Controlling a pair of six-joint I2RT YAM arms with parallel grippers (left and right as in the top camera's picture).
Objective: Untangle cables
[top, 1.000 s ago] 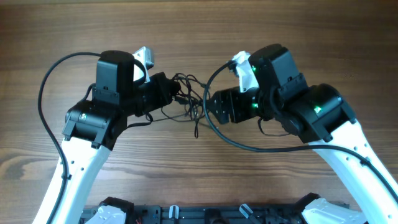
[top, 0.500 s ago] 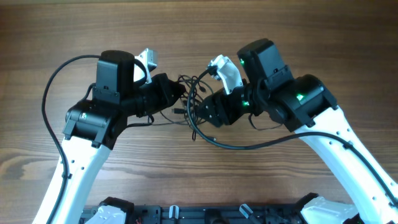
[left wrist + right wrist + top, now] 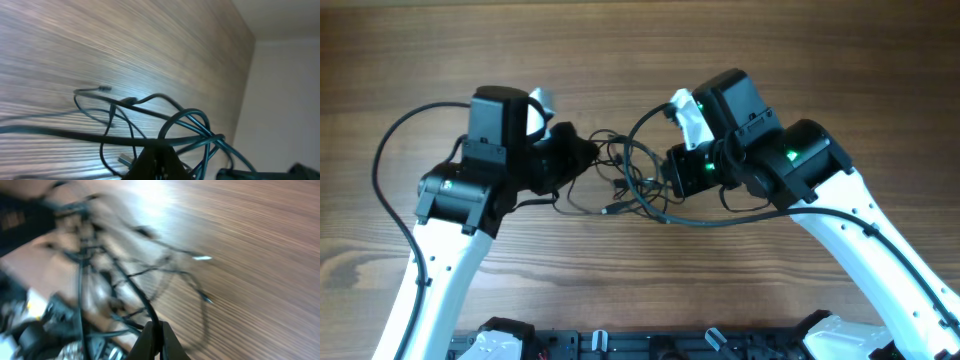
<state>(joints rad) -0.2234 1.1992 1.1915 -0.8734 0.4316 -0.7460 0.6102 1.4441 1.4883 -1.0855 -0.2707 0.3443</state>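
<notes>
The cables (image 3: 625,172) are thin black cords bunched in a loose knot between my two grippers, above the wooden table (image 3: 640,50). My left gripper (image 3: 588,153) is at the knot's left edge. In the left wrist view its fingertips (image 3: 158,159) are shut together, with a strand (image 3: 75,134) crossing right at the tips and loops (image 3: 192,125) beyond. My right gripper (image 3: 663,176) is at the knot's right side. In the right wrist view the gripper (image 3: 156,339) is shut on one black cable (image 3: 142,302). A small plug end (image 3: 611,210) hangs near the table.
The right arm's thick black cable (image 3: 720,222) sweeps over the knot, and the left arm's own cable (image 3: 382,170) arcs at the far left. A black rail (image 3: 670,345) runs along the front edge. A pale wall (image 3: 285,90) stands past the table.
My right gripper moved left into the knot and went from open to shut on a cable. The left arm drew slightly left, and the knot spread wider.
</notes>
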